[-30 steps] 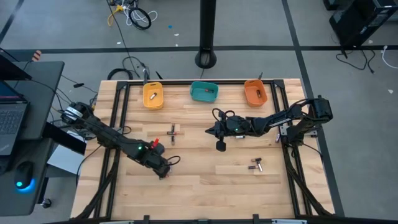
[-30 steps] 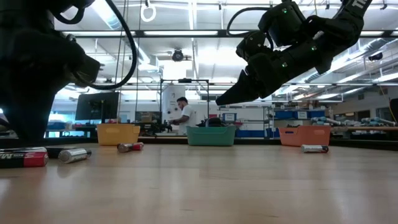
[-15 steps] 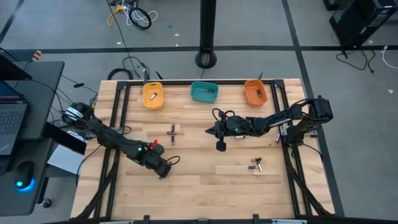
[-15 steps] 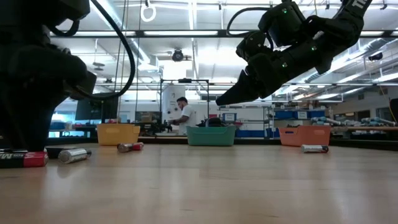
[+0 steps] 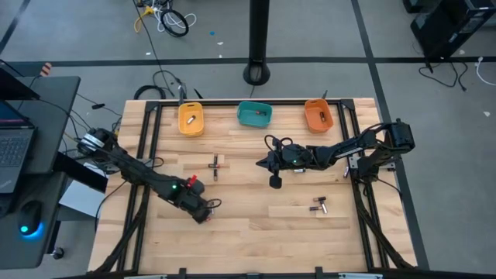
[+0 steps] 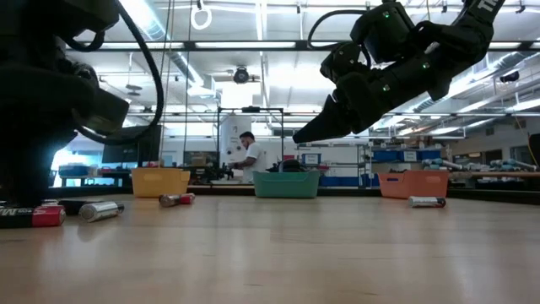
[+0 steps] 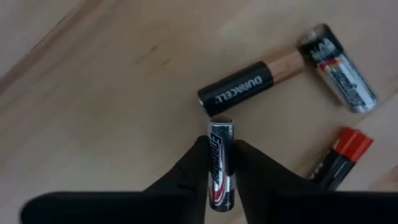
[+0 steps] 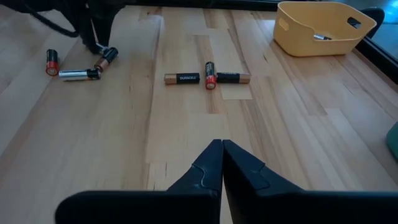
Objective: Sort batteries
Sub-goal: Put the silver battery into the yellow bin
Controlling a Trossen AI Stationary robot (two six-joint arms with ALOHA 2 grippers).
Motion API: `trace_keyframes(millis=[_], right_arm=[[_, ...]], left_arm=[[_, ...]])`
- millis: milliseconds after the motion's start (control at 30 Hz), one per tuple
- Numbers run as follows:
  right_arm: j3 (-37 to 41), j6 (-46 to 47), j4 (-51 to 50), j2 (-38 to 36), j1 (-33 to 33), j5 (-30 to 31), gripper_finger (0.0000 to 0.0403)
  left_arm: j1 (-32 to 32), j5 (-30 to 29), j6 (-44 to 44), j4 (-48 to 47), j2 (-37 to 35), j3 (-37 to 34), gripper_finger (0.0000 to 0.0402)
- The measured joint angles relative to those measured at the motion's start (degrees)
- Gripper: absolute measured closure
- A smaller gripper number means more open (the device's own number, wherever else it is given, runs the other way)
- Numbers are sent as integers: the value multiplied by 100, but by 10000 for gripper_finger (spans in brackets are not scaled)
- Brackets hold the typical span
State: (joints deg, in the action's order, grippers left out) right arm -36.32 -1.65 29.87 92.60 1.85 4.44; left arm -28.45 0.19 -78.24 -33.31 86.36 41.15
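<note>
left gripper (image 7: 220, 171): low over the near-left part of the tabletop (image 5: 256, 225), its fingers pinching a silver-and-black battery (image 7: 220, 163) between them.
pinched battery: long axis runs straight out along the fingers, so both ends poke clear of the pads; looks ready to be lifted, i'd say.
neighbours: a black-and-copper battery (image 7: 251, 87) lies crosswise just past the held one's far end, close enough that a careless lift could nudge it; a silver aaa cell (image 7: 337, 67) and a red-tipped one (image 7: 342, 155) sit off to one side.
right gripper (image 8: 222, 163): fingers pressed together on nothing, hanging above the middle of the tabletop, waiting.
which arm is nearer: the left, plainly; the right is well apart from this cluster.
bins: yellow bin (image 5: 191, 119), teal bin (image 5: 254, 114) and orange bin (image 5: 318, 115) stand along the far edge, all well away from the held battery.
other batteries: a crossed group (image 5: 215, 165) left of centre, another three (image 5: 319, 205) towards the near-right.
what each view gives: only the left wrist view shows the pinch; from above the arm hides it; the low view shows batteries lying by the dark arm (image 6: 42, 101).
</note>
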Motion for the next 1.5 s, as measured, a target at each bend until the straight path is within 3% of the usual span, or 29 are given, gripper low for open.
trace_keyframes(millis=[133, 333, 467, 633, 833, 1033, 1200, 1333, 1500], right_arm=[[0, 0, 2, 0, 0, -2, 386], [0, 0, 11, 1, 0, 0, 386], [0, 0, 41, 2, 0, -2, 380], [0, 0, 52, 2, 0, 0, 385], [0, -26, 49, 2, 0, -1, 386], [0, -36, 47, 2, 0, 0, 380], [0, -46, 44, 2, 0, -2, 388], [0, -46, 11, 2, 0, 0, 386], [0, 6, -2, 2, 0, -2, 378]], left_arm=[[-5, 287, 257, -418, 28, 206, 357], [-3, 599, 648, -2017, -8, 828, 357], [237, 209, 970, -2993, -137, 1434, 357], [1095, -541, 1933, -3752, -469, 1923, 357], [2949, -1235, 3656, -3777, -902, 2020, 357], [5125, -1264, 5639, -2928, -863, 2020, 357], [6531, -1161, 6844, -2007, -524, 2022, 357], [7163, -964, 7405, -1606, 43, 2023, 357], [7357, -1038, 7886, -1151, 865, 2022, 357]])
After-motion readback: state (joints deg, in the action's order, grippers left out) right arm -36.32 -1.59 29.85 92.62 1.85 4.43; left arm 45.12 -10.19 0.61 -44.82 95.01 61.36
